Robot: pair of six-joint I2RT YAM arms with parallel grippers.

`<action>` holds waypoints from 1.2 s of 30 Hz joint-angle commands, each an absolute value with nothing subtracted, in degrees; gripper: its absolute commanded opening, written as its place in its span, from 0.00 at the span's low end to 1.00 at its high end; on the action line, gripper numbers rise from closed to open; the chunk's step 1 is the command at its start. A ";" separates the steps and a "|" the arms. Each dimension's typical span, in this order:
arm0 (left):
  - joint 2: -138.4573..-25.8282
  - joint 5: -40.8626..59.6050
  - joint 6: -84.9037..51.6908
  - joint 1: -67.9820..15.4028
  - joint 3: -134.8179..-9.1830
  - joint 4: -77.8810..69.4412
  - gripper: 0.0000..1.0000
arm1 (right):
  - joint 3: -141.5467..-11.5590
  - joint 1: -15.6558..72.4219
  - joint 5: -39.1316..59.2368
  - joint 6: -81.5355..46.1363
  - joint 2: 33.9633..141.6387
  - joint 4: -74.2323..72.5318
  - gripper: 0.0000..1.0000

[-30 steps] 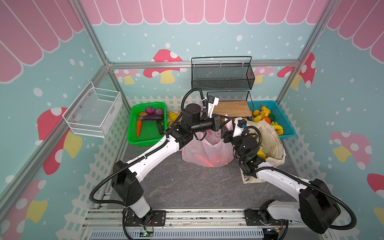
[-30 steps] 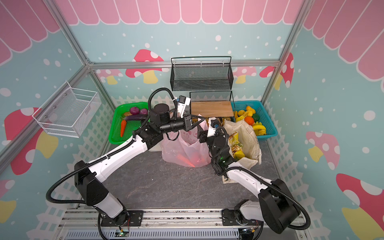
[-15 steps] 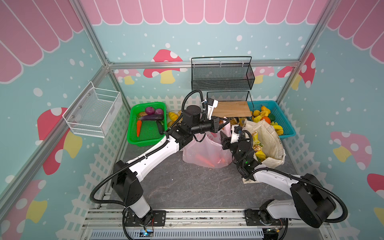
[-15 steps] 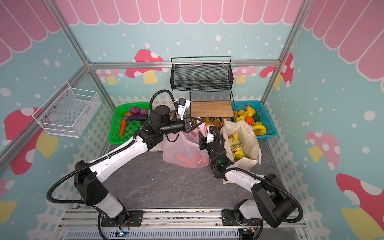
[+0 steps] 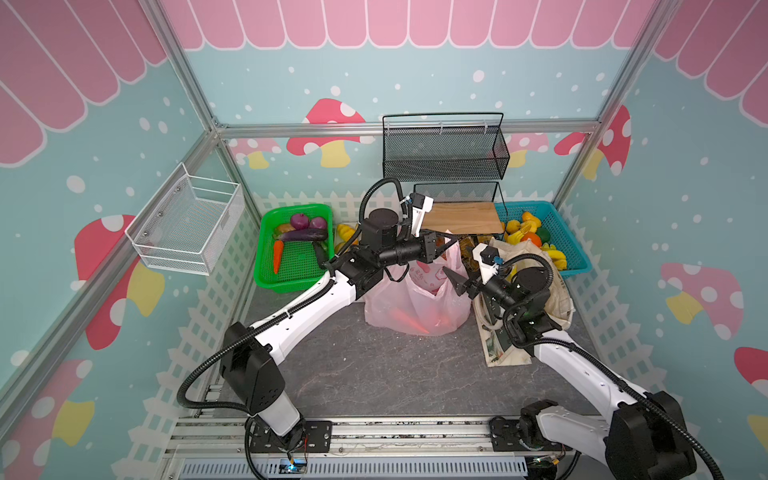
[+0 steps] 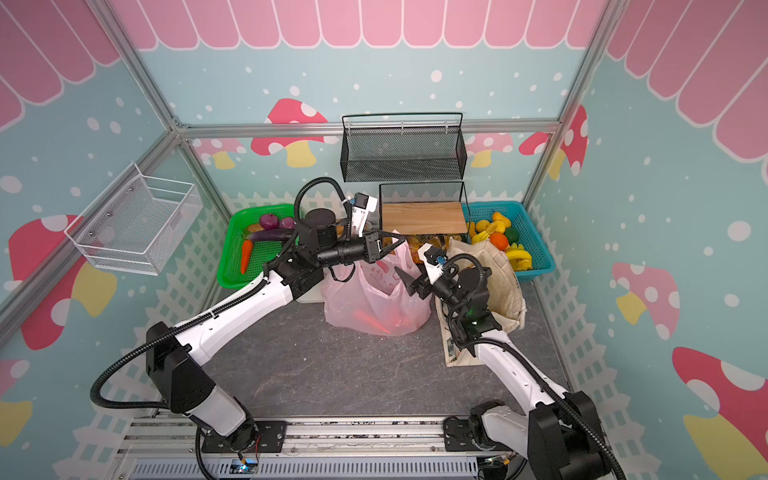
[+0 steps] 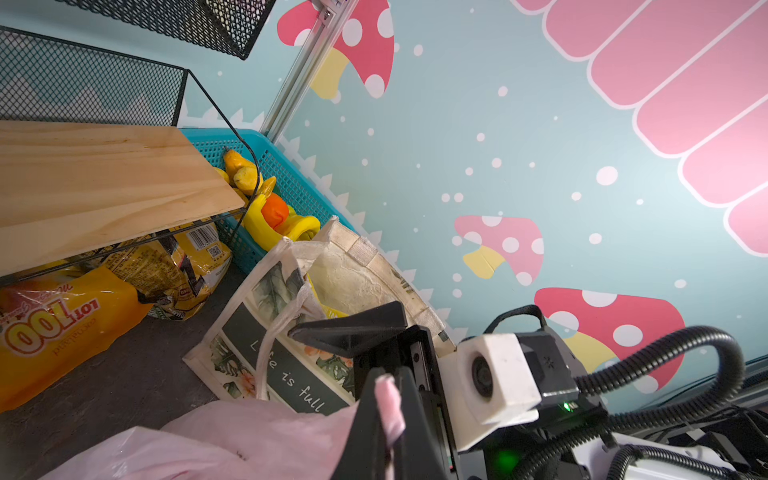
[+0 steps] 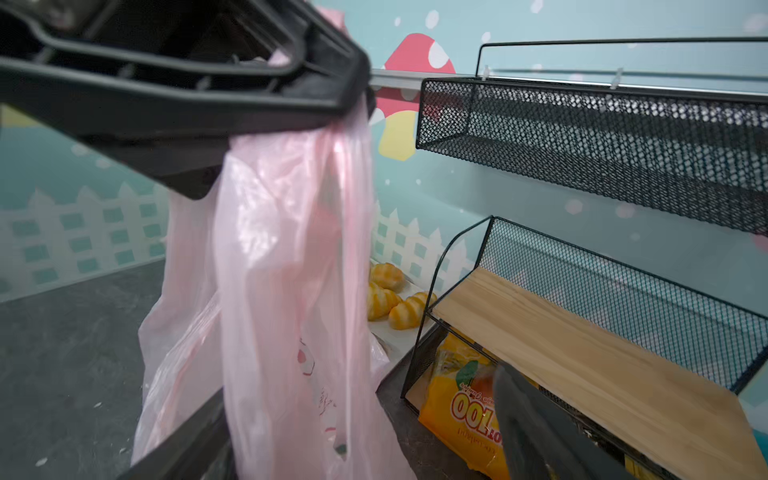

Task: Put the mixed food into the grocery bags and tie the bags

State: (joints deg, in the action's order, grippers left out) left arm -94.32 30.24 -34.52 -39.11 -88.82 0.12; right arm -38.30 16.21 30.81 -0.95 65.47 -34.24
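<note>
Our left gripper (image 5: 441,246) clenches a handle of the pink bag (image 5: 415,305). Our right gripper (image 5: 456,281) stands released beside it.

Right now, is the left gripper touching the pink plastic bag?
Touching. The right wrist view shows the left gripper shut on the pink plastic bag, whose gathered top hangs from its tips.

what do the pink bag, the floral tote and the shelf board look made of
The thin translucent pink handle bag: filmy plastic, glossy; light passes through, it crinkles.
The cream floral tote: woven cloth, likely canvas, matte; stitched hems.
The pale rectangular shelf board: wood, unvarnished-looking; grain lines show.
</note>
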 commanded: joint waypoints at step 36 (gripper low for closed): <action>-60.38 22.71 0.15 -24.45 -51.72 -8.04 0.90 | -40.61 12.79 43.17 -9.33 74.18 -42.29 0.00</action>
